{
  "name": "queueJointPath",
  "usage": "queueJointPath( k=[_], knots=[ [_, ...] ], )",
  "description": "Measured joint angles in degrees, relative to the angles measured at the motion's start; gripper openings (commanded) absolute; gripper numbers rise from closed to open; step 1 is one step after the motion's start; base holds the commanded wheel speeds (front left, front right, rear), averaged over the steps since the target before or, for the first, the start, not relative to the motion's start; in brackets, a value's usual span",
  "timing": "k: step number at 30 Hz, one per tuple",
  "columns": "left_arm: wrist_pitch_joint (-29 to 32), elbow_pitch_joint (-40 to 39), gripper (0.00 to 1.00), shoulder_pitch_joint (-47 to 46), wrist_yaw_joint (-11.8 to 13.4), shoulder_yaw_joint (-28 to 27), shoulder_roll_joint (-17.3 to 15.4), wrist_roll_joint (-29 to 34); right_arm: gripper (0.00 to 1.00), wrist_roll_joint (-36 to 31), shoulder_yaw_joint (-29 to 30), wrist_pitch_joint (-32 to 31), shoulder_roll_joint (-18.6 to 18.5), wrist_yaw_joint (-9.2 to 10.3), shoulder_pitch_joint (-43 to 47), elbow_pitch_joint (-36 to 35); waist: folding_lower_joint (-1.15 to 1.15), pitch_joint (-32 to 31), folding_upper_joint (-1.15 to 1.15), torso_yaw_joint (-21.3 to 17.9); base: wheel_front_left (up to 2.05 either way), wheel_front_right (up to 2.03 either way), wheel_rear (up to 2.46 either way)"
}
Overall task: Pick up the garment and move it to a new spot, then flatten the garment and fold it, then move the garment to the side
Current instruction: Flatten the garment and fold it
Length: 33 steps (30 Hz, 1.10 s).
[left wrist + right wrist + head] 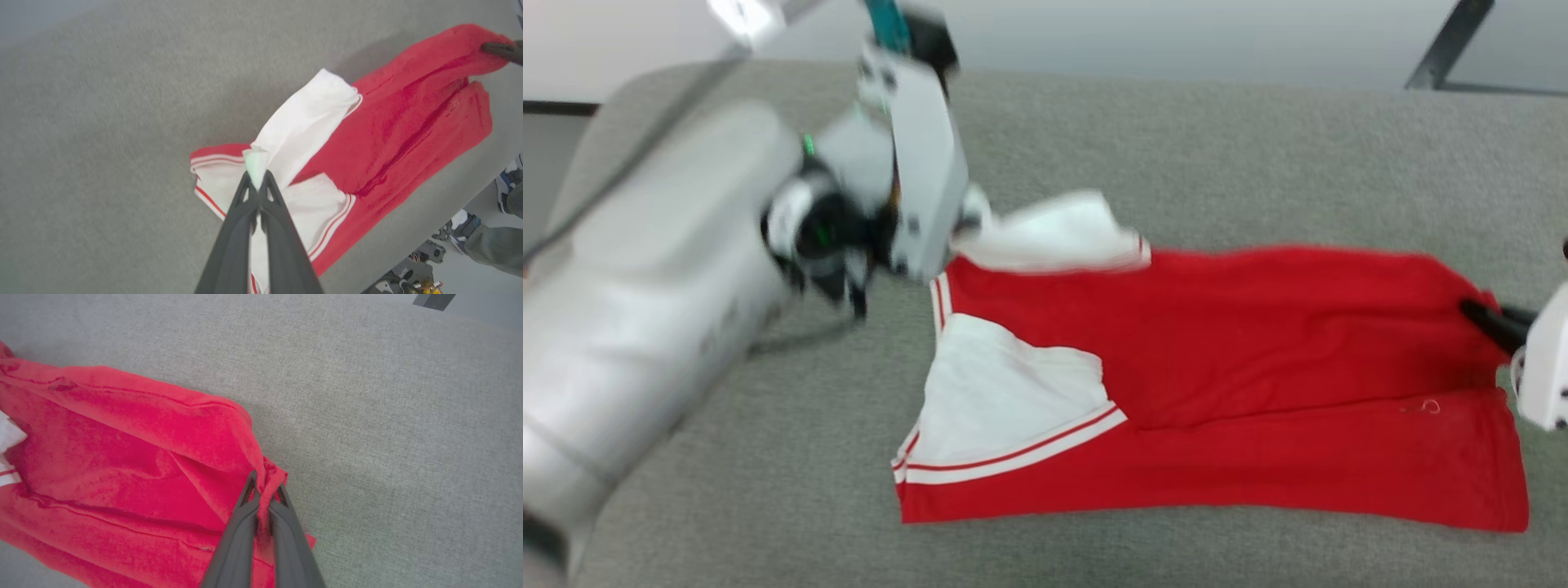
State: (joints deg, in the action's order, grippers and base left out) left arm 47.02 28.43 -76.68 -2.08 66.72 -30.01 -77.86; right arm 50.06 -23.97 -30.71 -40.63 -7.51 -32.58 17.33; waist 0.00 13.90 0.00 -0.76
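The garment [1258, 359], a red jersey with white sleeves and red-and-white striped trim, lies folded lengthwise across the grey surface. My left gripper [257, 179] is shut on the garment's white sleeve end and holds it raised above the cloth. In the head view the left wrist [915, 171] hangs over the garment's left end, with its fingertips hidden behind it. My right gripper [265, 488] is shut on a pinch of the red hem at the garment's right end, and in the head view its dark fingers [1490, 320] press into the red edge.
A grey fabric surface [1176, 139] carries the garment, with room behind and to the left of it. A dark metal leg [1445, 49] stands at the back right. In the left wrist view a person's shoes [506, 183] and some equipment [412, 277] show below the surface's edge.
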Motion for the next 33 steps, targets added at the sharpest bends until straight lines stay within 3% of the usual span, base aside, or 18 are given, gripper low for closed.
queueJointPath(
  k=[6,10,16,23,25,26,27,28,33],
  knots=[
    [2.0,-14.6,0.00,8.3,7.9,2.0,-5.5,-1.8,0.00,0.5,3.7,-0.1,-0.4,0.00,7.6,-2.5,0.00,-2.1,0.00,1.6,0.00,0.00,0.00],
    [3.4,-20.2,0.00,12.5,11.9,3.1,-7.2,-3.2,0.00,0.5,5.7,-1.0,0.8,0.00,11.5,-3.7,0.00,-2.7,0.00,1.9,0.00,0.00,0.00],
    [5.2,-21.1,0.00,16.6,14.0,4.5,-7.0,-3.9,0.00,-0.8,7.4,-4.0,3.7,0.00,14.8,-3.9,0.00,-2.9,0.00,1.4,0.00,0.00,0.00],
    [5.9,-17.9,0.00,18.8,14.3,5.0,-5.1,-4.7,0.00,-2.5,9.4,-9.1,5.3,0.00,17.1,-4.6,0.00,-3.1,0.00,1.0,0.00,0.00,0.00],
    [5.9,-17.4,0.31,18.8,14.5,5.0,-5.0,-4.3,0.00,-3.5,10.4,-9.7,5.5,0.00,17.8,-5.3,0.00,-3.3,0.00,1.0,0.00,0.00,0.00],
    [5.8,-17.1,0.45,18.8,14.7,5.0,-5.1,-4.3,0.27,-4.6,10.8,-9.7,5.6,0.00,18.1,-5.6,0.00,-3.4,0.00,1.0,0.00,0.00,0.00],
    [5.8,-17.1,0.95,18.8,14.7,5.0,-5.2,-4.2,0.93,-5.1,11.1,-9.7,5.6,0.00,18.4,-6.0,0.00,-3.5,0.00,1.0,0.00,0.00,0.00],
    [5.6,-17.1,1.00,18.7,14.7,4.8,-5.2,-4.2,1.00,-5.4,11.7,-9.8,5.9,0.00,18.9,-6.4,0.00,-3.7,0.00,1.1,0.00,0.00,0.00],
    [5.9,-18.2,1.00,18.1,15.8,4.4,-5.9,-3.9,1.00,-6.4,13.8,-10.2,6.7,0.00,21.2,-9.4,0.00,-5.1,0.00,1.6,0.00,0.00,0.00]
  ],
)
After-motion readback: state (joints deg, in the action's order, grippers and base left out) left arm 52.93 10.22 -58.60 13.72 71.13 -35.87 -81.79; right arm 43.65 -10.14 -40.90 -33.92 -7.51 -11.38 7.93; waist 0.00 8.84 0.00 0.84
